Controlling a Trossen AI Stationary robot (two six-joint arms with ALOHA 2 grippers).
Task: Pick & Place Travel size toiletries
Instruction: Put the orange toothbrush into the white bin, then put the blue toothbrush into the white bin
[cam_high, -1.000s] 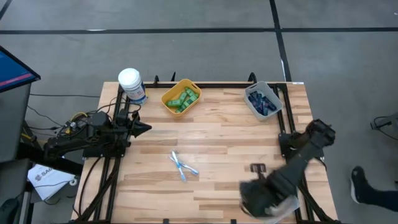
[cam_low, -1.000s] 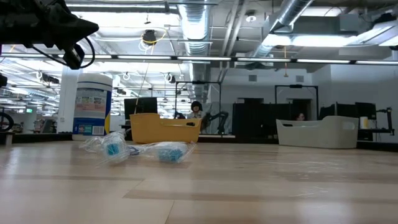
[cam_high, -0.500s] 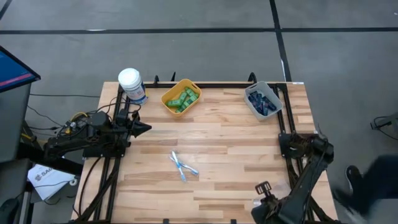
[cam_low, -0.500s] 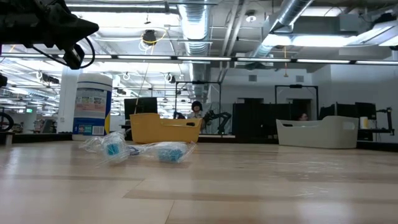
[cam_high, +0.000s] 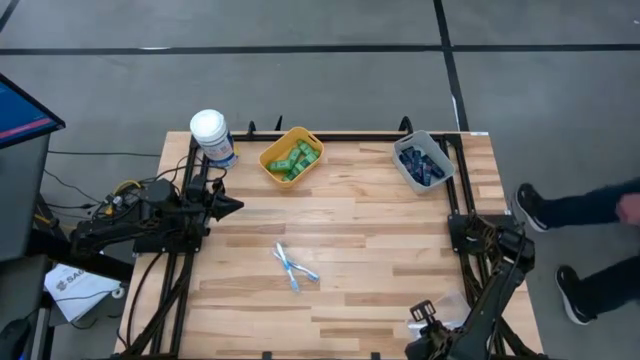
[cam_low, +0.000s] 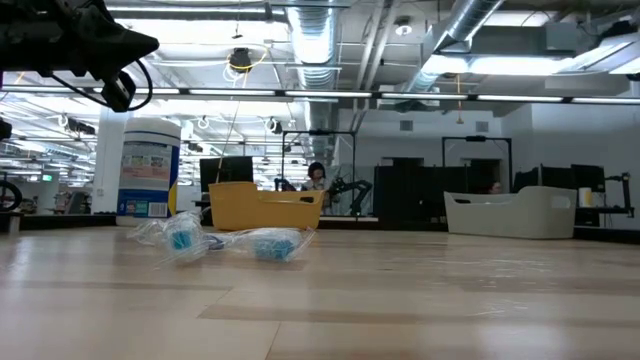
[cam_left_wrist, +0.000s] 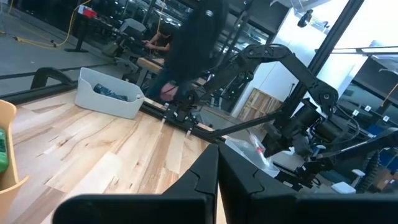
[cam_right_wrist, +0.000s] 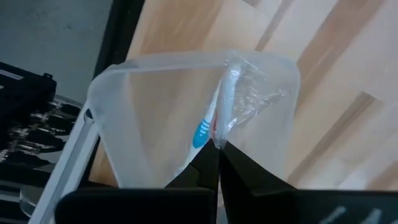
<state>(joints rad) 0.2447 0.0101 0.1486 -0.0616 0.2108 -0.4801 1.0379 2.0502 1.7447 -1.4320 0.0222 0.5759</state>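
Note:
My right gripper (cam_right_wrist: 217, 154) is at the table's near right corner (cam_high: 425, 318), shut on a clear-wrapped white toothbrush with a blue accent (cam_right_wrist: 205, 132), over a clear bin (cam_right_wrist: 124, 124). Two more wrapped toothbrushes (cam_high: 294, 266) (cam_low: 225, 241) lie flat mid-table. Green bottles fill a yellow bin (cam_high: 292, 155) and navy tubes a grey bin (cam_high: 420, 163), both at the far edge. My left gripper (cam_high: 232, 207) (cam_left_wrist: 217, 171) hangs shut over the table's left side, well above the wood, touching nothing. My right gripper pinches the toothbrush's clear wrapper (cam_right_wrist: 219, 138) between its two fingertips. The wrapped brush runs on away from the fingers, in line with them, across the inside of the clear bin. Whether its far end rests on the bin, I cannot tell.
A white-lidded canister (cam_high: 211, 134) stands at the far left corner. A person's legs and shoes (cam_high: 585, 215) are on the floor just right of the table. Bare wood lies between the loose toothbrushes and the right arm (cam_high: 495, 290).
My right gripper has moved toward the table's near edge, into the near right corner, staying shut. More of a person has come into view on the floor to the right of the table.

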